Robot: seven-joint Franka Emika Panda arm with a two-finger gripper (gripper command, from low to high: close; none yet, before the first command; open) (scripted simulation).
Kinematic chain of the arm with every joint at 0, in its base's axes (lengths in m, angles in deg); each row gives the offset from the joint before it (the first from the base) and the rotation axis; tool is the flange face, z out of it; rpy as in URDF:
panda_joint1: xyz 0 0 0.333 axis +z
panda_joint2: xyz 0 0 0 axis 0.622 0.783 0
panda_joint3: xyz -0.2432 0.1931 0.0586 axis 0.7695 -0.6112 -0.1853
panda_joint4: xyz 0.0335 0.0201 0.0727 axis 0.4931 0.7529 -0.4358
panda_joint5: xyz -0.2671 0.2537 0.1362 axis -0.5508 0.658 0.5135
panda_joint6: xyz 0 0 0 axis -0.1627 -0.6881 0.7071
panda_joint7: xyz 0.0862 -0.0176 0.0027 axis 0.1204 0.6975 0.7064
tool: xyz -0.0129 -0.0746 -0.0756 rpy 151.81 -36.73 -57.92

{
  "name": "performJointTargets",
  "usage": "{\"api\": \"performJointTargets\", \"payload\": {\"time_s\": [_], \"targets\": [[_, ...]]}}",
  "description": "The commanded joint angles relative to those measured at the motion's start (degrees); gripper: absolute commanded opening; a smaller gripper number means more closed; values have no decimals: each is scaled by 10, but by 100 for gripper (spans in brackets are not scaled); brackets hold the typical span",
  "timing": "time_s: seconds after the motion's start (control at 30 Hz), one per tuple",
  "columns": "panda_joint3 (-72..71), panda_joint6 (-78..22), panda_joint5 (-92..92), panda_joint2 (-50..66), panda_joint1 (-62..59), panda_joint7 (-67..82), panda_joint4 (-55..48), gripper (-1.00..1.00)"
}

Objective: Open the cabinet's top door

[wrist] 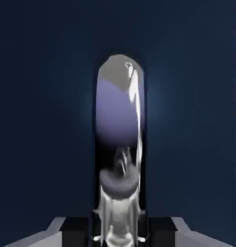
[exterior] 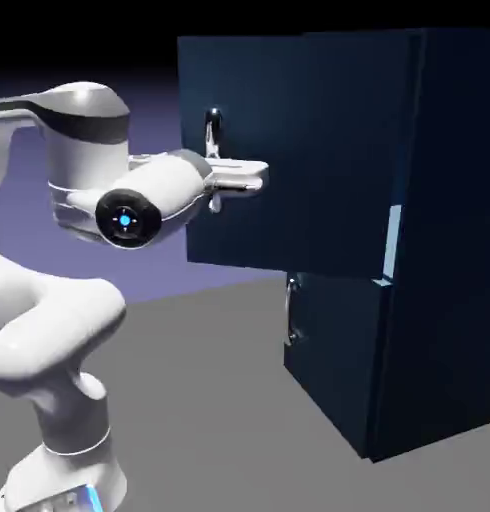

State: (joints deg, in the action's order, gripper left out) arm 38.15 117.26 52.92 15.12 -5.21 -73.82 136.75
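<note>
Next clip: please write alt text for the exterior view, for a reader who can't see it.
A white robot arm reaches right to a tall dark blue cabinet, its gripper shut on the silver handle of the top door. That door stands swung out toward the arm, a lit gap showing at its hinge side, while the shorter lower door is shut.

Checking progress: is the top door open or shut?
Open: the top door stands swung out from the cabinet, gripper at its handle.
</note>
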Motion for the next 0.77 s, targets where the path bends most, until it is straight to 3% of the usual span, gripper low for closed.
{"api": "performJointTargets", "payload": {"time_s": [0.0,0.7,0.73], "targets": [[16,-16,-17,21,6,10,-12,-100],[268,-363,-225,438,200,211,-360,-100],[268,-363,-225,438,200,211,-360,100]]}}
